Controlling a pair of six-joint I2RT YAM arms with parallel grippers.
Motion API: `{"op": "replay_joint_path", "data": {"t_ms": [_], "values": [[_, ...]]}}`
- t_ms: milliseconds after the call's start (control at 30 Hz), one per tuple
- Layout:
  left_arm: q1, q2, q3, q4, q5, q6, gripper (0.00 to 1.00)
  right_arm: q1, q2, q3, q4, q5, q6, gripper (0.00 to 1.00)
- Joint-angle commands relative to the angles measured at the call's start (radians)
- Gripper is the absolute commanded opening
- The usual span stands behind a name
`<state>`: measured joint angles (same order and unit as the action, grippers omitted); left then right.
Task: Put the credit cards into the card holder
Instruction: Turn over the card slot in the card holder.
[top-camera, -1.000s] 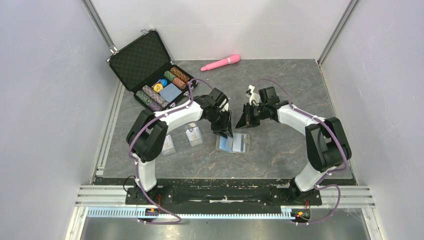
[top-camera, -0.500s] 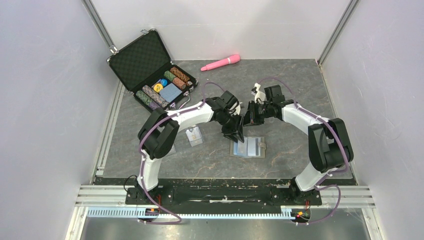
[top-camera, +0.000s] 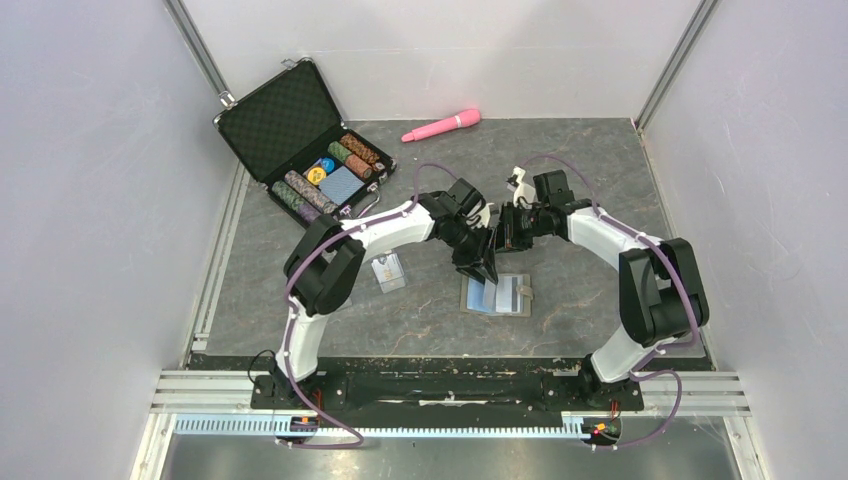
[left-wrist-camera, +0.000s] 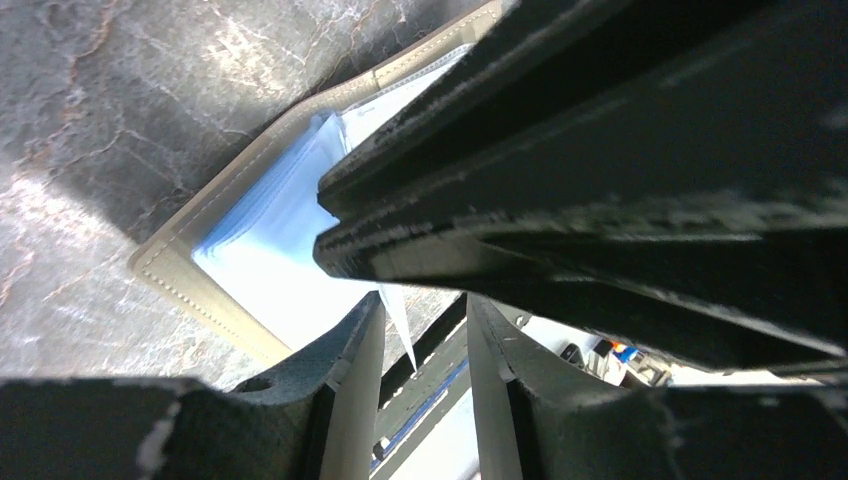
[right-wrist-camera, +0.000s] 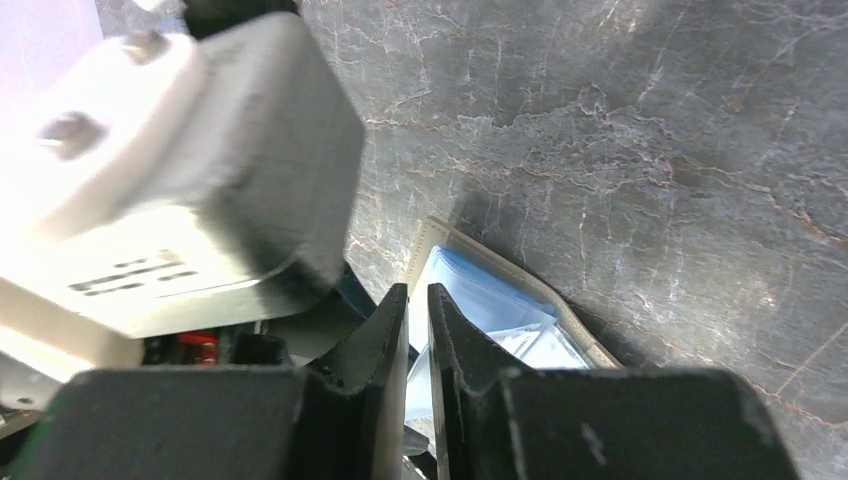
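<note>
The left gripper (top-camera: 488, 268) points down at the far left corner of the card holder (top-camera: 503, 300), its 2 fingers (left-wrist-camera: 350, 400) parted by a narrow gap. A thin pale sliver shows in that gap, and I cannot tell what it is or whether the tips touch the holder. At the far left of the table (top-camera: 590, 180) stands an open black case (top-camera: 285, 120), its lid tilted back. Inside are rows of poker chips (top-camera: 300, 195) and a blue patterned deck (top-camera: 341, 184). Nearer the arms, 1 credit card (top-camera: 388, 272) lies flat on the table beside the left forearm, well apart from the holder. A pink handle-shaped object (top-camera: 441, 125) rests at the back edge. The card holder lies unfolded near the middle of the table, its light-blue lining up and its snap tab toward the right. Just above its far edge sits the right gripper (right-wrist-camera: 417, 300), pressed close against the left one. In the left wrist view its black body fills the upper right. Its fingers stand almost together, with only a slit between them. Whether they pinch anything there I cannot tell. Beyond them, the right wrist view shows the holder's tan rim and blue pocket.
</note>
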<state>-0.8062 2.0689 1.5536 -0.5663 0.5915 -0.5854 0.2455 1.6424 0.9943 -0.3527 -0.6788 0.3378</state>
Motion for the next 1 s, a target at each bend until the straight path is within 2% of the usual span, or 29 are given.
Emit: {"op": "replay_joint_path", "data": {"t_ms": [0, 600, 833, 967], "values": [[-0.009, 0.04, 0.047, 0.056, 0.118, -0.023, 0.43, -0.021, -0.044, -0.004, -0.016, 0.011, -0.03, 0.15], [-0.088, 0.182, 0.206, -0.011, 0.166, -0.007, 0.48, -0.075, -0.058, -0.011, -0.067, 0.018, -0.076, 0.15], [-0.081, 0.129, 0.189, 0.011, 0.139, 0.026, 0.47, -0.075, -0.051, 0.001, -0.087, 0.019, -0.093, 0.15], [-0.039, 0.034, 0.095, 0.119, 0.125, -0.001, 0.47, -0.074, -0.045, 0.013, -0.094, 0.016, -0.092, 0.17]]}}
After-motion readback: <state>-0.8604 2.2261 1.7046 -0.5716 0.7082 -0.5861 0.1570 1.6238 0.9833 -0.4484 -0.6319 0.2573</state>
